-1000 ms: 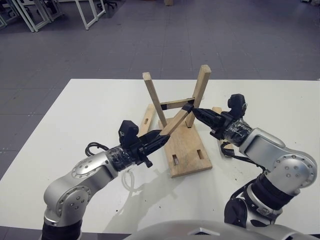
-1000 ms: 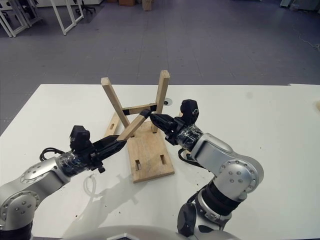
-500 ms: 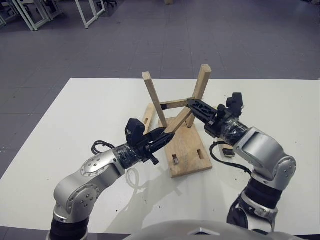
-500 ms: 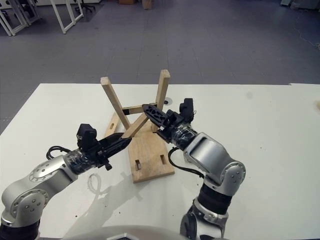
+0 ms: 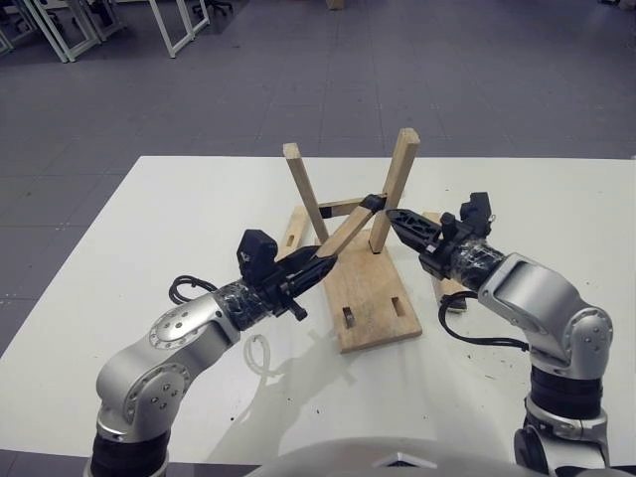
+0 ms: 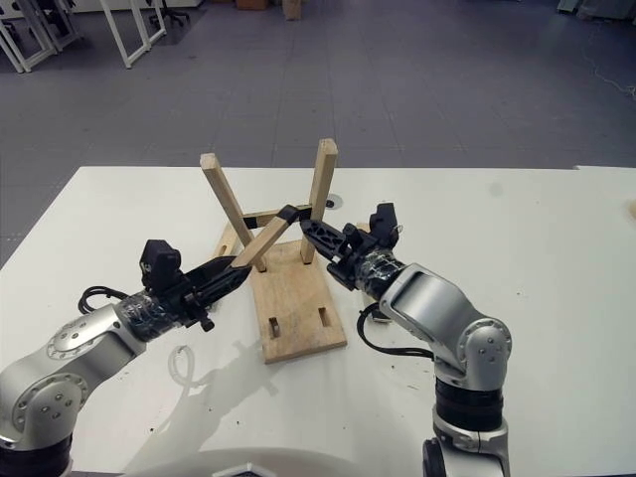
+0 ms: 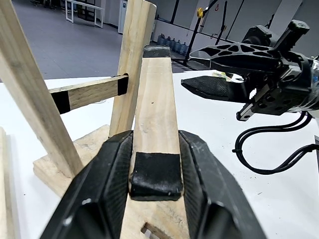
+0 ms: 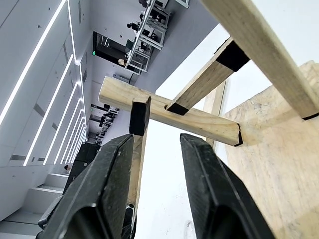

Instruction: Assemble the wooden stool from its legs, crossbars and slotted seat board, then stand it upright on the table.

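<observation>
Near end of the loose crossbar (image 5: 348,231) sits inside the left gripper (image 5: 326,256) and is covered there in the head views; whether its black far tip touches the right-hand leg (image 5: 396,184) cannot be told. Loose wooden bar (image 5: 445,289) beside the seat board (image 5: 373,298) lies mostly behind the right arm (image 5: 517,283) — far end visible. In the left wrist view the other leg (image 7: 35,109) runs off the edge — top end cut.

The seat board (image 5: 370,293), legs (image 5: 303,194) and crossbar (image 5: 348,234) are pale, matt bare wood. The crossbar's ends are matt black. The table (image 5: 149,229) looks white and smooth.
</observation>
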### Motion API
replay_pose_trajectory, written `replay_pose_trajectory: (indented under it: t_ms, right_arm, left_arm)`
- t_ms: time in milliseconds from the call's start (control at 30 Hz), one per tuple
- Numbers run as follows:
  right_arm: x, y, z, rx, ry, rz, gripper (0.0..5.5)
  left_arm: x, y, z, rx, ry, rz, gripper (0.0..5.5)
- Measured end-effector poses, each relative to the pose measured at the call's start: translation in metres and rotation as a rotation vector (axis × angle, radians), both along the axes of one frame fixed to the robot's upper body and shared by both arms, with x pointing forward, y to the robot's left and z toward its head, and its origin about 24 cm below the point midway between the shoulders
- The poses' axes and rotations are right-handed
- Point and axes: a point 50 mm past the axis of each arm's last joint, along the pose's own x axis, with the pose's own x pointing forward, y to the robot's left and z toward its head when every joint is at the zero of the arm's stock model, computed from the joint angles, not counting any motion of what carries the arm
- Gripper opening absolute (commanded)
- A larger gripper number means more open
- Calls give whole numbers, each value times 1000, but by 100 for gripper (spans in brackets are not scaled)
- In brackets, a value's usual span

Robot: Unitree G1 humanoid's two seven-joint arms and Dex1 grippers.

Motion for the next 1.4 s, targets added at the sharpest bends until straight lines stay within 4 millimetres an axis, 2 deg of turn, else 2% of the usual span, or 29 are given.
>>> replay_pose_trajectory:
  t_ms: [333, 500, 800, 867, 967, 1067, 1167, 1233, 1267, 1333, 1400]
  right_arm:
    - [5, 11, 0, 25, -3, 39, 171]
    - [13, 13, -4, 32, -4, 33, 73]
    - [14, 14, -5, 51, 15, 25, 60]
    - [14, 15, -5, 53, 17, 23, 41]
    - [20, 6, -6, 43, 26, -34, 40]
    - [24, -5, -6, 15, 10, -77, 40]
    - [29, -30, -4, -158, -83, -159, 40]
    - [35, -54, -3, -399, -184, -256, 40]
    - [39, -69, -2, -591, -268, -306, 40]
    - [47, -78, -3, -766, -380, -362, 40]
    - [54, -79, -10, -812, -435, -385, 40]
  left_arm:
    - [-1, -20, -2, -30, 4, -76, 131]
    - [-1, -25, -2, -31, 5, -93, 131]
    - [0, -25, -4, -9, -3, -85, 131]
    - [-1, -25, -5, -12, 10, -87, 192]
    - [-2, -23, -2, -84, 47, -100, 240]
    - [1, -15, -3, -43, 46, -75, 289]
    - [5, -5, -9, 49, 58, -44, 347]
    - [7, -2, -12, 73, 58, -16, 367]
    - [10, 1, -15, 94, 61, 20, 367]
    - [14, 0, -19, 109, 65, 72, 367]
    - [17, -3, -22, 115, 59, 115, 367]
